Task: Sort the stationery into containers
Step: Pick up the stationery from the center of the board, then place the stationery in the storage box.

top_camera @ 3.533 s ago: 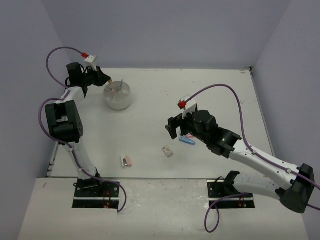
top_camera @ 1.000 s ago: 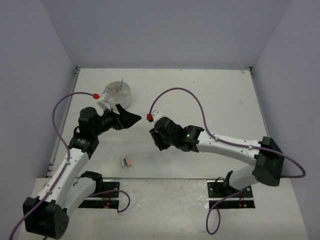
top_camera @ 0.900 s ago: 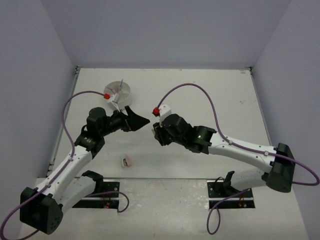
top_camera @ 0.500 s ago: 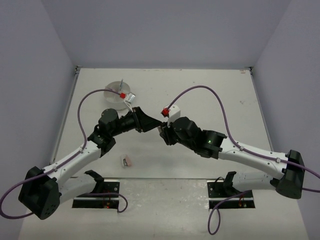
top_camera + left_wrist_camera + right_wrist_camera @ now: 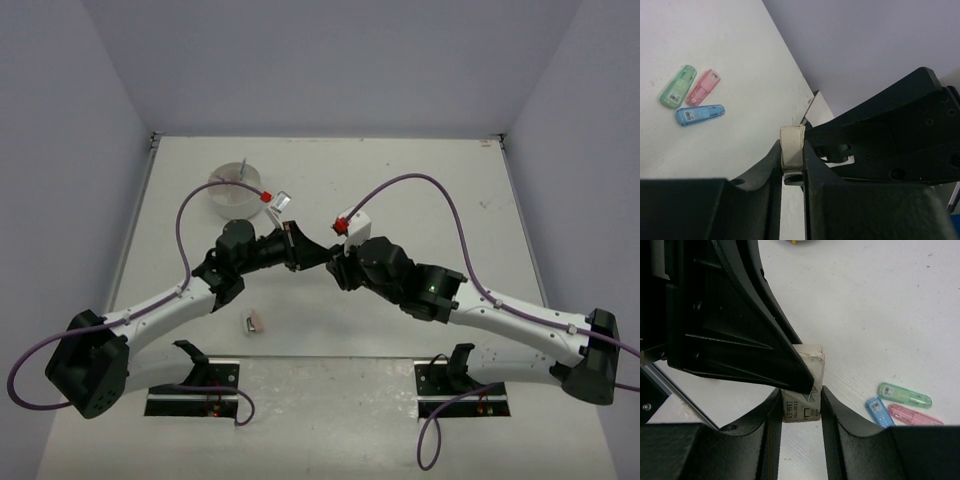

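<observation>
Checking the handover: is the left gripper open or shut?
Shut on the small tan box: in the left wrist view, the left gripper clamps both its sides, no gap showing.

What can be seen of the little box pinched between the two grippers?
The box is small, cream, apparently worn cardboard, with dark print on one face that reads like a staple label. It seems raised off the table, near its middle. The right gripper's fingers press two opposite sides; the left gripper's fingers clamp its far end, seen edge-on in the left wrist view. Nothing else touches it.
</observation>
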{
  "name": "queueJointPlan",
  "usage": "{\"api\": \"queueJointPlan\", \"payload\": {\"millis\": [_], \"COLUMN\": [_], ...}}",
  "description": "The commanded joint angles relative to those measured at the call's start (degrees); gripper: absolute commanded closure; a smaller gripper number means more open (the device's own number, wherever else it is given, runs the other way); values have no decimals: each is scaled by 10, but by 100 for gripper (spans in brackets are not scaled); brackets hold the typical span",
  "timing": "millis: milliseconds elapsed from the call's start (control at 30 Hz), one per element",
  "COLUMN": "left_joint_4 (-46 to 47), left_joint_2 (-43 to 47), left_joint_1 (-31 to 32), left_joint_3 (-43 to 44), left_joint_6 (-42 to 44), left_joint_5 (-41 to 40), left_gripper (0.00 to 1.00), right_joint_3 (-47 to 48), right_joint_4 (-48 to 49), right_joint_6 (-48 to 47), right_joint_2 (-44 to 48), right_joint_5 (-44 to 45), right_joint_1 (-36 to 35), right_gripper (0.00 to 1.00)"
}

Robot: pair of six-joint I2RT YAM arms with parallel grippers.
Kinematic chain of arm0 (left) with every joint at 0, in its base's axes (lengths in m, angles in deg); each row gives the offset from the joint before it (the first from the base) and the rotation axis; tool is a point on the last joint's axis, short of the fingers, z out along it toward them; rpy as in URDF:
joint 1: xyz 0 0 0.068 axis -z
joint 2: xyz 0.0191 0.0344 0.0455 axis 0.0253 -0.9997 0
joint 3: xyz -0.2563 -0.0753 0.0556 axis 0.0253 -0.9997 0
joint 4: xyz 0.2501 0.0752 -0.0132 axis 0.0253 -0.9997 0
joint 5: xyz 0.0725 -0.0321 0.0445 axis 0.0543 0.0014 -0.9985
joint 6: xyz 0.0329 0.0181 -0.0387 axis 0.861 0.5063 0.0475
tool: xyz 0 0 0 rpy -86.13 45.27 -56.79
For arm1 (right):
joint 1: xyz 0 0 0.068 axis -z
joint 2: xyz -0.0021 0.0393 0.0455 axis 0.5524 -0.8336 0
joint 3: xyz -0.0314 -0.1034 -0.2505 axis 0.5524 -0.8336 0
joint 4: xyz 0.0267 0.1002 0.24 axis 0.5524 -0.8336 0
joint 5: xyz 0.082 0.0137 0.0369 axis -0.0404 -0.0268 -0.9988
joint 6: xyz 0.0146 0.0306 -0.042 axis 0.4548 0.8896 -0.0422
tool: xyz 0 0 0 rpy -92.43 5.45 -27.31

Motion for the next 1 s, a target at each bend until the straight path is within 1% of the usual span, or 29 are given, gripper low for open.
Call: {"api": "queueJointPlan", "payload": {"millis": [0, 33, 67, 100, 133, 200, 267, 333, 400, 467, 500, 567, 600, 667, 700, 767, 867, 967], "left_joint_4": [-26, -56, -86, -118, -155, -217, -286, -399, -453, -491, -513, -539, -546, -559, -583, -615, -628, -624], "left_joint_2": [-2, -2, -1, -1, -2, -7, -25, -60, -119, -181, -212, -255, -286, -330, -357, -443, -489, -519], "left_joint_1": [8, 7, 7, 8, 8, 7, 7, 2, -12, -38, -52, -73, -85, -102, -112, -132, -141, -148], "left_joint_3": [46, 59, 72, 86, 102, 134, 171, 255, 318, 380, 427, 501, 522, 574, 625, 695, 743, 758], "left_joint_6": [50, 70, 90, 110, 132, 168, 199, 233, 248, 262, 274, 295, 301, 316, 327, 345, 364, 380], "left_joint_5": [-7, -20, -40, -63, -95, -171, -265, -370, -447, -466, -486, -552, -579, -597, -599, -615, -663, -668], "left_gripper": [100, 100, 100, 100, 100, 100, 100, 100, 100, 100, 100, 100, 100, 100, 100, 100, 100, 100], "right_joint_3": [-1, -2, -3, -4, -2, 2, -2, -13, -32, -54, -70, -91, -95, -100, -100, -103, -106, -107], "right_joint_4": [42, 42, 43, 42, 36, 17, 7, 4, 13, 24, 32, 42, 46, 49, 53, 57, 62, 62], "right_joint_6": [-10, -10, -9, -8, -5, -1, 1, -4, -2, 14, 30, 49, 50, 48, 48, 47, 47, 47], "right_joint_2": [19, 19, 17, 14, 10, 7, 13, 32, 57, 71, 79, 86, 88, 87, 86, 85, 85, 87], "right_joint_5": [25, 27, 33, 42, 63, 110, 145, 151, 146, 145, 141, 129, 127, 117, 110, 98, 88, 83], "right_joint_1": [0, 0, 1, 1, 1, 2, 9, 22, 43, 73, 97, 123, 125, 128, 128, 127, 127, 127], "right_gripper": [93, 79, 43, 13, 2, 1, 1, 1, 1, 1, 1, 1, 1, 1, 1, 1, 1, 1]}}
